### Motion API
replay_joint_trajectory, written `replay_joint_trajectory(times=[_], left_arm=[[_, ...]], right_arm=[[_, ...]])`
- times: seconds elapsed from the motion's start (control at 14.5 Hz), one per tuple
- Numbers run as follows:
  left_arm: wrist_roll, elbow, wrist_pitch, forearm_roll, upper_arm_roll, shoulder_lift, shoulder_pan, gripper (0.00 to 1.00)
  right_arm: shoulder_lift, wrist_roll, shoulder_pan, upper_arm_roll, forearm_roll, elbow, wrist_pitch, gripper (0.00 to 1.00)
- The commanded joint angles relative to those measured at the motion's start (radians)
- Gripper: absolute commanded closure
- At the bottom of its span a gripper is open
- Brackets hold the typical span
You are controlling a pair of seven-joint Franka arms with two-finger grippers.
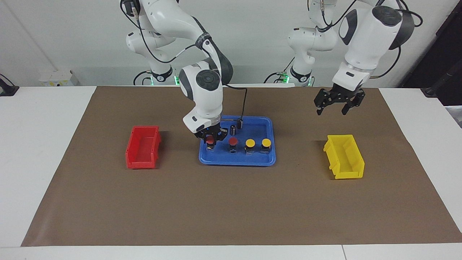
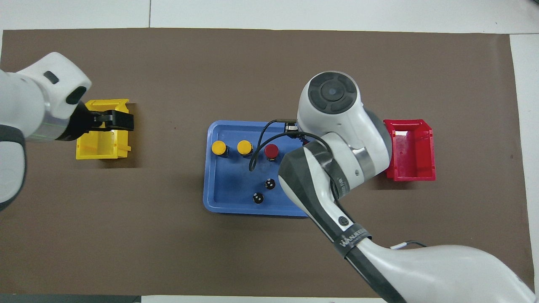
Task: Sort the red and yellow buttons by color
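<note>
With the right gripper (image 1: 210, 138) clamped on a red button (image 1: 210, 140), lift straight before crossing to the red bin (image 1: 143, 147); the left gripper (image 1: 336, 105) hangs spread.

One camera sits high across the table, facing both robots and looking down at a slant; it stands well back, taking in the whole brown mat (image 1: 231, 202), both arm bases and the wall. The other hangs high above the robots' end, looking steeply down and forward. Both share the mat, the blue tray (image 1: 238, 160) (image 2: 229, 198) under the right gripper (image 1: 210, 139), and the bins, turned half a turn between views.
</note>
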Motion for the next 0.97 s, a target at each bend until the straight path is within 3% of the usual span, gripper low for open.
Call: replay_joint_trajectory(times=[0.0,0.21,0.41,0.55,0.9], left_arm=[[-0.133,-0.007,0.110,-0.008,0.014,0.082,-0.103,0.01],[-0.173,-0.007,0.180,-0.001,0.014,0.188,-0.173,0.03],[-0.175,-0.010,0.266,-0.001,0.012,0.266,-0.184,0.11],[-0.193,-0.025,0.308,-0.001,0.012,0.288,-0.193,0.15],[-0.227,-0.090,0.357,-0.001,0.014,0.297,-0.241,0.15]], right_arm=[[-0.153,-0.229,-0.175,0.010,0.019,-0.049,-0.126,0.80],[-0.244,-0.431,-0.306,0.008,0.019,-0.183,-0.113,0.79],[-0.302,-0.540,-0.391,0.008,0.019,-0.356,0.065,0.79],[-0.340,-0.540,-0.392,0.008,0.021,-0.468,0.160,0.79],[-0.331,-0.545,-0.385,0.008,0.019,-0.620,0.334,0.79]])
